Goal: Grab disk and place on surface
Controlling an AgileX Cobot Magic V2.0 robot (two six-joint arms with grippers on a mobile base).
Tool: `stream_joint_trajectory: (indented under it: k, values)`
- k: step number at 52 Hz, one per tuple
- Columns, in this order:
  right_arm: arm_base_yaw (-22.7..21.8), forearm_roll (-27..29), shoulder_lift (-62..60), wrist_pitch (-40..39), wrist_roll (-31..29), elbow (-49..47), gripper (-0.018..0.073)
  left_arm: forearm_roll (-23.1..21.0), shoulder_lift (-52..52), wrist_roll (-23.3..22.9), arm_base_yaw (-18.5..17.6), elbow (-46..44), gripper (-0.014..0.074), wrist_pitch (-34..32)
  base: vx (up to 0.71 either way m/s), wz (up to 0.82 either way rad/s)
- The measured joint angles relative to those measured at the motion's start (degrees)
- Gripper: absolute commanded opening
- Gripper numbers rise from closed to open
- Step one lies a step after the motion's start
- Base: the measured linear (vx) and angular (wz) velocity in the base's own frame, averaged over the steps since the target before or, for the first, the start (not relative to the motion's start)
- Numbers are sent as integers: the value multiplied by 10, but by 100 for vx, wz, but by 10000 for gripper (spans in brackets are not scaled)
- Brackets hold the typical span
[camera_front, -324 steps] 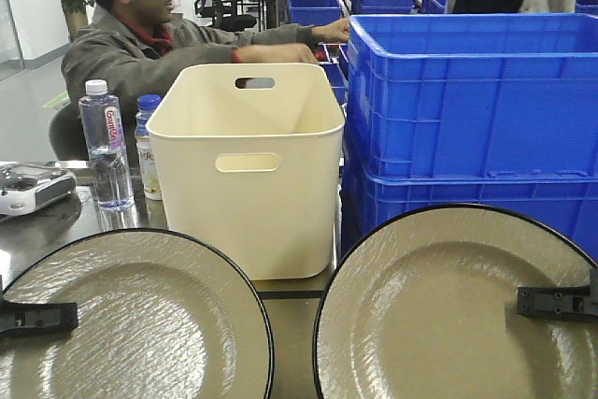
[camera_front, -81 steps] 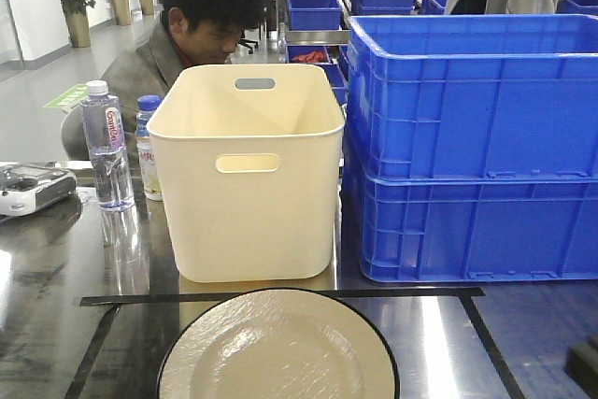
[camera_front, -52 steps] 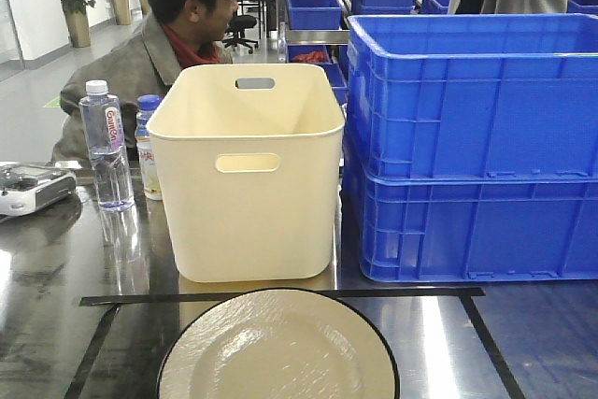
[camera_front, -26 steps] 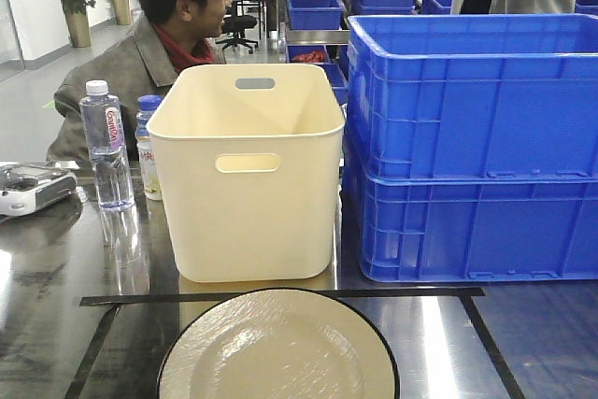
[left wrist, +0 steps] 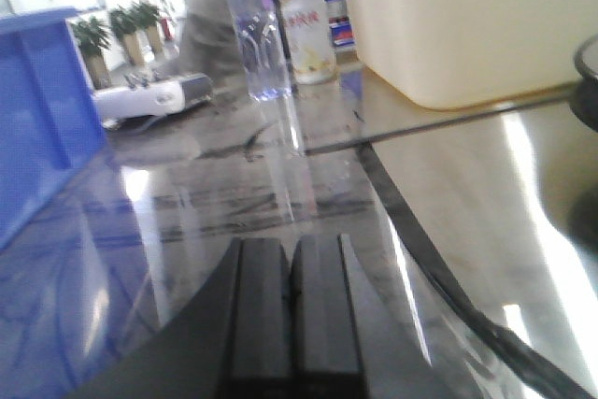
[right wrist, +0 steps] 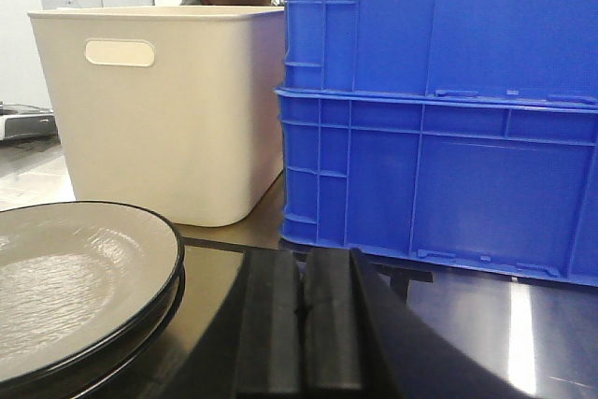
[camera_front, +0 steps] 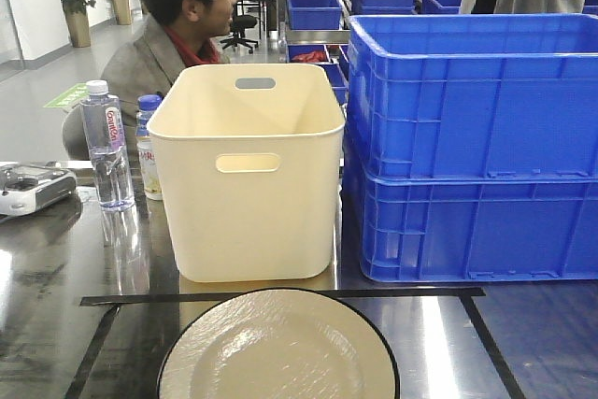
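Note:
The disk (camera_front: 277,348) is a beige plate with a black rim. It lies on the dark glossy surface (camera_front: 56,324) inside the black tape lines (camera_front: 280,297), at the bottom centre of the front view. In the right wrist view it shows as two stacked plates (right wrist: 65,277) at the left. My right gripper (right wrist: 304,263) is shut and empty, just right of the stack and well above the surface. My left gripper (left wrist: 291,251) is shut and empty over the tabletop, with the plate's rim (left wrist: 589,67) far to its right. Neither gripper shows in the front view.
A cream bin (camera_front: 248,170) stands behind the plates, with stacked blue crates (camera_front: 476,147) to its right. Two bottles (camera_front: 107,147) and a white device (camera_front: 33,186) sit at the left. A person (camera_front: 177,16) sits behind the table. Another blue crate (left wrist: 42,119) is left of my left gripper.
Six seconds ago each gripper held a plate up before the front camera; now the plates lie on the surface and both grippers are out of that view. Lately the person and my left gripper move.

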Motion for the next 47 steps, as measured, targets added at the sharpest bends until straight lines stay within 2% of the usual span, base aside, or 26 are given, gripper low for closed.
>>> stream_joint_trajectory:
  k: [47]
  values:
    - [0,0,0,0,0,0,-9,0,0,-2,4,0,-6,-7,0,0]
